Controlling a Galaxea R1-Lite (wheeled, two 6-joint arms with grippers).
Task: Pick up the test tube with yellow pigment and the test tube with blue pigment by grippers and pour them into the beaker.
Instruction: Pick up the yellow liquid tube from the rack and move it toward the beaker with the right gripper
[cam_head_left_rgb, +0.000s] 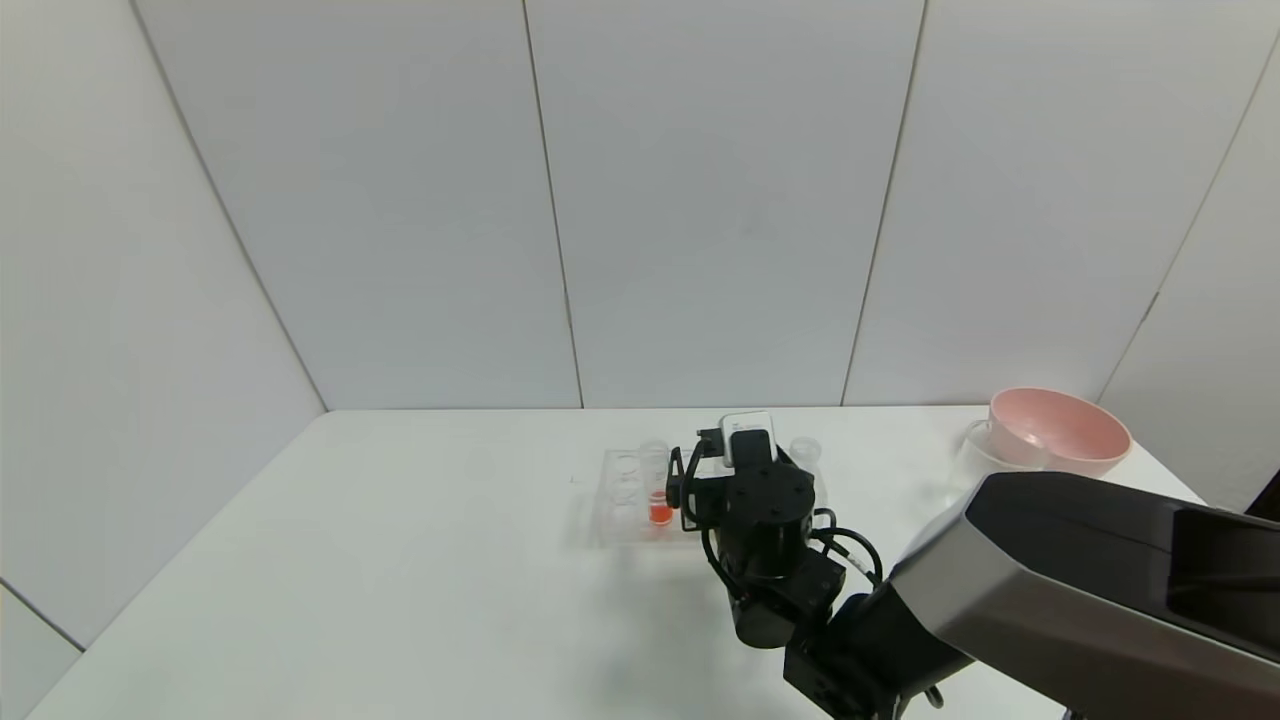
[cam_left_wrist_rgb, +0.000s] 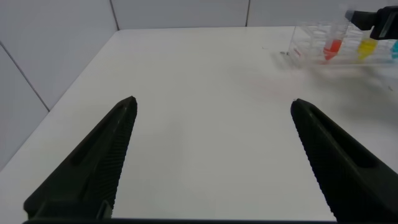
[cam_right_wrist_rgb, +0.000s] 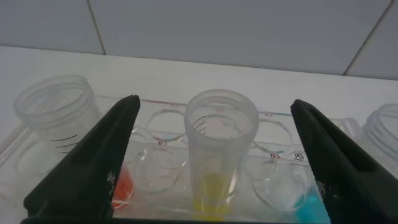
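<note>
Clear plastic rack, standing on our white table: it holds three short tubes in a row.

Item one, the yellow tube: upright in its well, open rimmed mouth, a little yellow liquid at the bottom. In the right wrist view it sits centred between the two dark fingers of our right claw, with daylight on both sides. The claw is spread wide and grasps nothing.

Item two, the blue tube: its cyan bottom and part of its rim show at the edge of that view, two wells along from the yellow.

Item three, the orange-red tube: on the other side of the yellow one; not ours to take.

Item four, the pink bowl: at the far right of the table, well apart from the rack. We cannot pick out the beaker with certainty.

Item five, our left claw: raised over bare table, well apart from the rack, fingers spread, holding nothing.

Handling notes, our judgement: the yellow tube looks light, stiff and smooth-walled, so it may slip under weak pressure and could crack or tip the light rack under a hard or skewed one. We would close on the upper wall just below the rim, where the lip gives a stop, then lift straight up to clear the well. Open mouth: keep it upright until over the beaker.
</note>
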